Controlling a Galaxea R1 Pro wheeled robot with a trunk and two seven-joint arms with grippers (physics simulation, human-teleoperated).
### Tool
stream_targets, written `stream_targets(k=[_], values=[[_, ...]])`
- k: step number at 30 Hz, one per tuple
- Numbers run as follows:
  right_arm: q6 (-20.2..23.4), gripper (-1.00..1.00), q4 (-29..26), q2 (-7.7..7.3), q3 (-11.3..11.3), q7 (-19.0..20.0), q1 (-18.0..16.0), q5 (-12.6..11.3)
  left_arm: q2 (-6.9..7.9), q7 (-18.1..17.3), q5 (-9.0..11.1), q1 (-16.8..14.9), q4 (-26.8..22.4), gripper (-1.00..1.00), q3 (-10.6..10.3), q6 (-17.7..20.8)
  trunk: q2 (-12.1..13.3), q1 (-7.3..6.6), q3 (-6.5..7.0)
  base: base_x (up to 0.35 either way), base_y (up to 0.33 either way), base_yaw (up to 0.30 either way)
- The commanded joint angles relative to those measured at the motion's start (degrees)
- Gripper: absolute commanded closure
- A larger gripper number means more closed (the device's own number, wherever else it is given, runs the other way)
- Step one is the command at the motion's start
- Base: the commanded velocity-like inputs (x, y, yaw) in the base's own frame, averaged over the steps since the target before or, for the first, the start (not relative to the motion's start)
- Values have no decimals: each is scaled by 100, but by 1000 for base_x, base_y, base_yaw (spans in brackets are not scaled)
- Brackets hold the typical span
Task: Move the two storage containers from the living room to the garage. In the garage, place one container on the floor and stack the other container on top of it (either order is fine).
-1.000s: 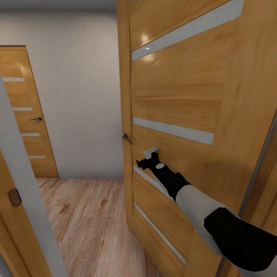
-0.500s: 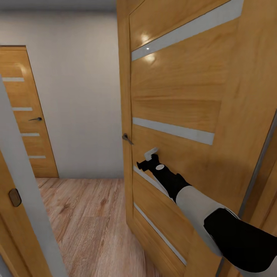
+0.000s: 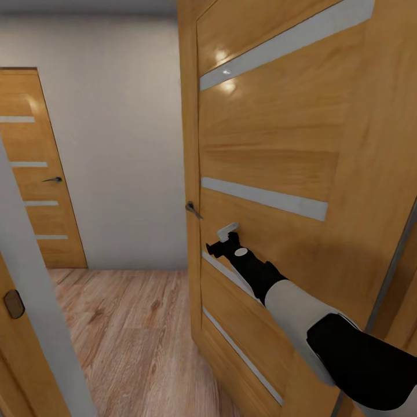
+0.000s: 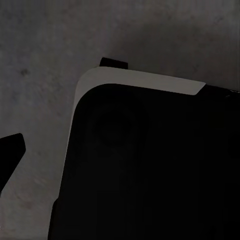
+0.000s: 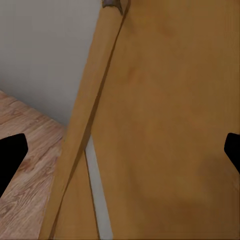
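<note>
The two storage containers are out of view. I am in a small hallway with a light wood plank floor (image 3: pixel 133 324). My right gripper (image 3: pixel 222 239) is stretched out against the face of an open wooden door (image 3: pixel 272 150), just below its handle (image 3: pixel 193 209). It is open and holds nothing. In the right wrist view its fingertips (image 5: pixel 11 152) sit at the two edges, with the door panel (image 5: pixel 160 125) close ahead. In the left wrist view one finger (image 4: pixel 11 150) sits far out at the edge, beside a dark part of my own body (image 4: pixel 150 165).
The open door's edge (image 3: pixel 188 174) stands upright mid-view, with a white wall (image 3: pixel 116 145) behind the gap. A shut wooden door (image 3: pixel 35 174) is at the far left. A grey door frame (image 3: pixel 35 313) rises close on my left.
The whole picture has shifted a little, so the camera has moved slightly. The right arm keeps its place against the door.
</note>
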Motion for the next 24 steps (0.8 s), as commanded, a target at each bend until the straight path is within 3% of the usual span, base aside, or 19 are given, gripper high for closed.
stream_targets(k=[1,10,24], values=[[27,-100,-1,0,-10,-42,-8,49,0,4,30,1,-3,-100,2,-12,-2,3,-6,293,0,0],[45,-100,25,0,-5,-111,-8,49,0,5,32,1,-1,-100,2,-10,-2,3,-6,316,0,0],[-29,-100,739,0,-17,-243,-8,117,0,4,32,1,-1,-100,2,-17,-2,3,-6,318,0,0]])
